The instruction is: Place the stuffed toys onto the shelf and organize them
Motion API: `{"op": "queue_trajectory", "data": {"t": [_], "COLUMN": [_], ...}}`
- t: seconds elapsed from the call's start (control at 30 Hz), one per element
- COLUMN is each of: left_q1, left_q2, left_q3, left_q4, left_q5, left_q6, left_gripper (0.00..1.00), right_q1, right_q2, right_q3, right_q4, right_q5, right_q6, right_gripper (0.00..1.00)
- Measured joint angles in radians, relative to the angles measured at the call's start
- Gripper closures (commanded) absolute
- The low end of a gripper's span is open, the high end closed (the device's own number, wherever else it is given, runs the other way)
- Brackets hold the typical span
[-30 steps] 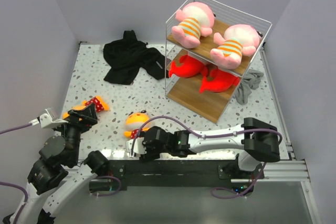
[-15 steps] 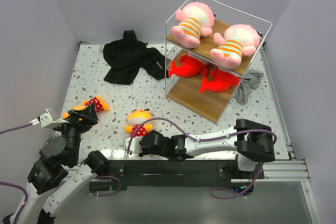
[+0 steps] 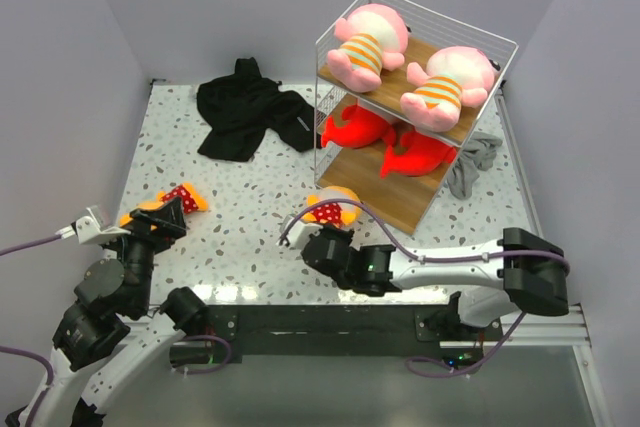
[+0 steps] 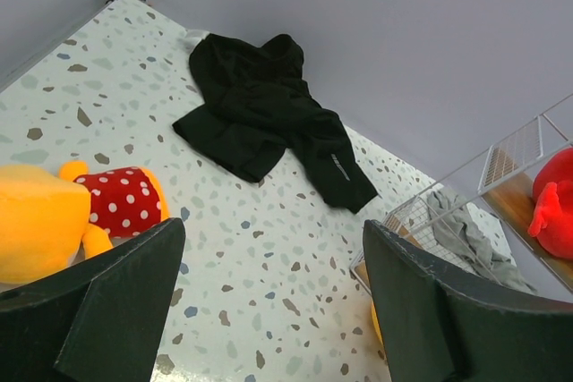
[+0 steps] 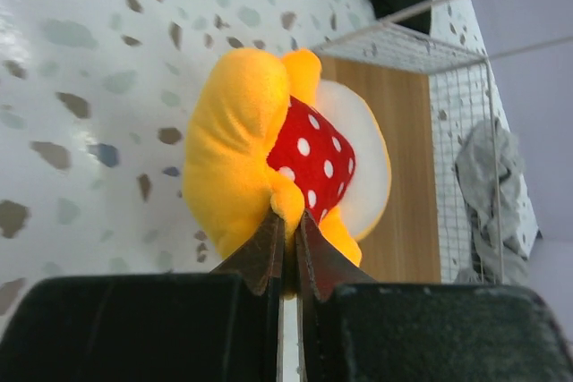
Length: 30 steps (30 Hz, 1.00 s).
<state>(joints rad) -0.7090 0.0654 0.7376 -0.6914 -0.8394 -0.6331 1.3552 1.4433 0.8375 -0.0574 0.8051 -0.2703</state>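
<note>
The shelf [image 3: 375, 192] stands at 1 o'clock on the table [image 3: 250, 187]. One orange-yellow toy [image 3: 338, 202] is at the near-left corner of the lowest board. Its long axis runs about from 1 to 7 o'clock, with the dotted bib end toward 7. The right pincer [image 3: 320, 234] is at that 7 o'clock end, clenched on the toy's lower edge. The left pincer [image 4: 273, 310] is released, and the second toy [image 4: 54, 221] lies just beside its left finger.
</note>
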Motion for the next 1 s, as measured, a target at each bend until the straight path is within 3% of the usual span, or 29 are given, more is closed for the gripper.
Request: {"op": "queue_trajectory", "data": {"t": [0.27, 1.0], "left_q1": [0.000, 0.000], "left_q2": [-0.027, -0.029], "left_q3": [0.000, 0.000], "left_q4": [0.002, 0.003], "left_q5": [0.000, 0.000], "left_q6": [0.000, 0.000], "left_gripper": [0.14, 0.14], "right_q1": [-0.111, -0.112], "right_q2": [-0.113, -0.166], "right_q3": [-0.086, -0.048], "right_q4": [0.104, 0.123], "right_q5": [0.019, 0.022], "right_q6": [-0.154, -0.347], "right_gripper": [1.00, 1.00]}}
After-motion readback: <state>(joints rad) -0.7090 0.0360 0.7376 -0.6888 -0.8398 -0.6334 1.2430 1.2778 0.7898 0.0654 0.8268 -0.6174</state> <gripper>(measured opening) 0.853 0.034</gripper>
